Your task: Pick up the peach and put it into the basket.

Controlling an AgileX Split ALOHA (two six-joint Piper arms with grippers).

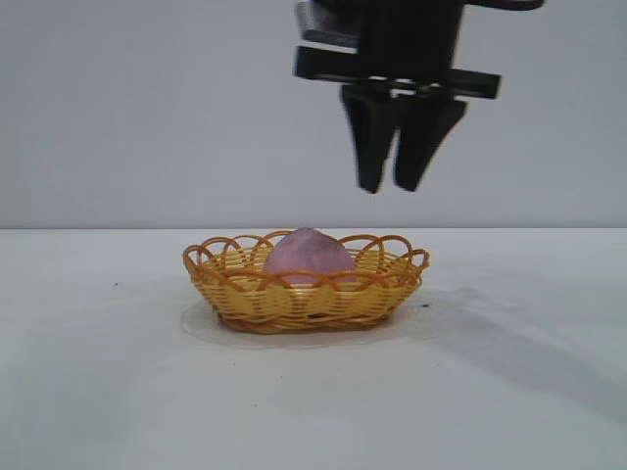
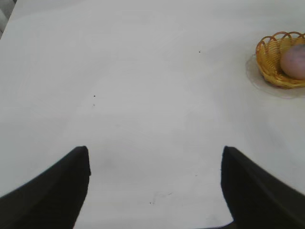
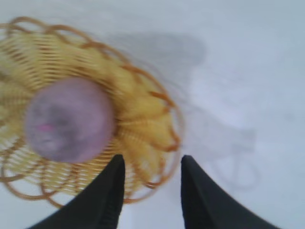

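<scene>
The right gripper (image 1: pixel 397 186), a black two-fingered claw pointing almost straight down, hangs in the air with its fingers a narrow gap apart and nothing between them. Below it and a little toward the exterior view's left sits the shallow oval woven basket (image 1: pixel 245 294), yellow with an orange-brown looped rim, resting on the white table (image 1: pixel 108 392). The matte pinkish-purple rounded peach (image 1: pixel 308 255) lies inside that basket, its slightly pointed top rising just above the rim loops, well clear of the claw's tips. From the right wrist view the two dark fingers (image 3: pixel 107 195) frame the basket's (image 3: pixel 138 109) near edge, with the peach (image 3: pixel 69 119) in the basket's hollow off to one side of the gap rather than between the tips, and a soft shadow of the claw falls on the table (image 3: pixel 248 57) beyond the basket. The left gripper (image 2: pixel 155 191) is held low over bare table (image 2: pixel 143 71), far to the side, its black fingers spread wide and holding nothing; the basket (image 2: pixel 269 67) with the peach (image 2: pixel 294 62) in it appears far ahead of that claw, at the edge of its wrist view, well apart from its tips.
</scene>
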